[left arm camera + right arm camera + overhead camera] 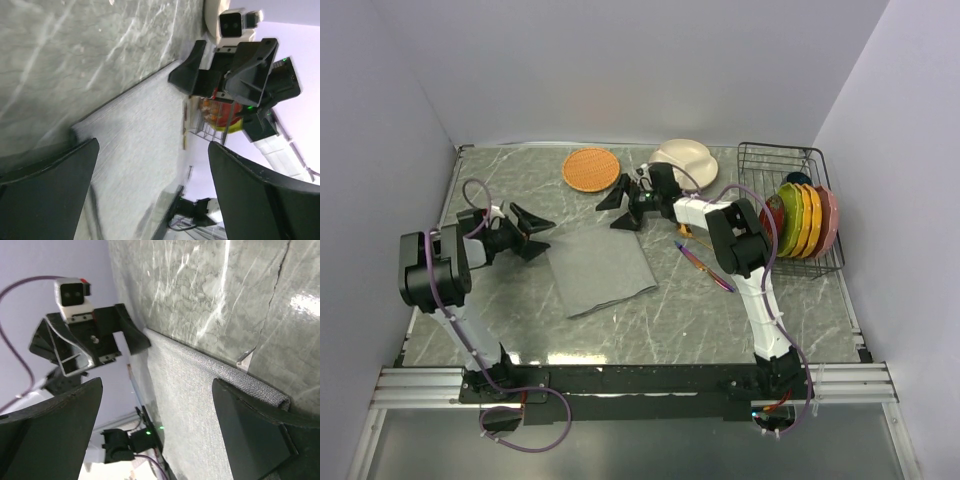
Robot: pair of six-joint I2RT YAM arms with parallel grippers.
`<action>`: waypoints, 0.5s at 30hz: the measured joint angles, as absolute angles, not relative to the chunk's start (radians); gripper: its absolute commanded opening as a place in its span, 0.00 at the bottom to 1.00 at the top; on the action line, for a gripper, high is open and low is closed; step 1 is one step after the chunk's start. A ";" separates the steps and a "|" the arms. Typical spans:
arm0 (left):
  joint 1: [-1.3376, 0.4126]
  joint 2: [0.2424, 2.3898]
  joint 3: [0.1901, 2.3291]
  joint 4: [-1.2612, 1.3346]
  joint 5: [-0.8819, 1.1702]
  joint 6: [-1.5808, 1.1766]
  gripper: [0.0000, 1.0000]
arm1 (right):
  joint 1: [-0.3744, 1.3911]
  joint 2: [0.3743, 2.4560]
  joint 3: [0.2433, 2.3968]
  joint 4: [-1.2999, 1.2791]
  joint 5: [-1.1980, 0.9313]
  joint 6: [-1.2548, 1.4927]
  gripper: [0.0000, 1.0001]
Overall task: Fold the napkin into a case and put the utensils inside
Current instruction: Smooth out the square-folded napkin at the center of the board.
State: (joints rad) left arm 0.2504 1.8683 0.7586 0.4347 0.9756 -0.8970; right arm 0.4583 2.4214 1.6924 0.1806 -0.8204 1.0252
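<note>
The grey napkin [600, 268] lies flat in the middle of the table as a folded rectangle. It also shows in the left wrist view [135, 150] and in the right wrist view [210, 410]. My left gripper [532, 232] is open and empty just off the napkin's far left corner. My right gripper [620, 207] is open and empty just beyond the napkin's far right corner. The iridescent purple knife [705, 266] lies on the table right of the napkin. A gold piece [686, 231], likely the spoon, peeks out beside my right arm.
A round orange woven mat [591, 168] and a cream bowl [686, 156] sit at the back. A black wire rack [790, 205] at the right holds several coloured plates [800, 220] upright. Pale lavender walls close in the table.
</note>
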 measured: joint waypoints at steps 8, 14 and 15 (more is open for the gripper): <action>0.265 1.718 0.908 0.123 0.997 -0.601 0.99 | 0.462 2.336 1.800 -0.086 -0.751 0.734 1.00; 0.251 1.583 0.998 0.053 0.951 -0.474 0.99 | 0.491 2.015 1.729 -0.087 -0.627 0.402 1.00; 0.241 1.571 1.001 0.057 0.941 -0.465 0.99 | 0.496 1.953 1.698 -0.046 -0.606 0.399 1.00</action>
State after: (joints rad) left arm 0.2409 1.5715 1.0008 0.0574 0.9405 -0.4652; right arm 0.4957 1.9530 1.6978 -0.0460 -0.6064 0.3988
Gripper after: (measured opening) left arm 0.994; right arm 0.997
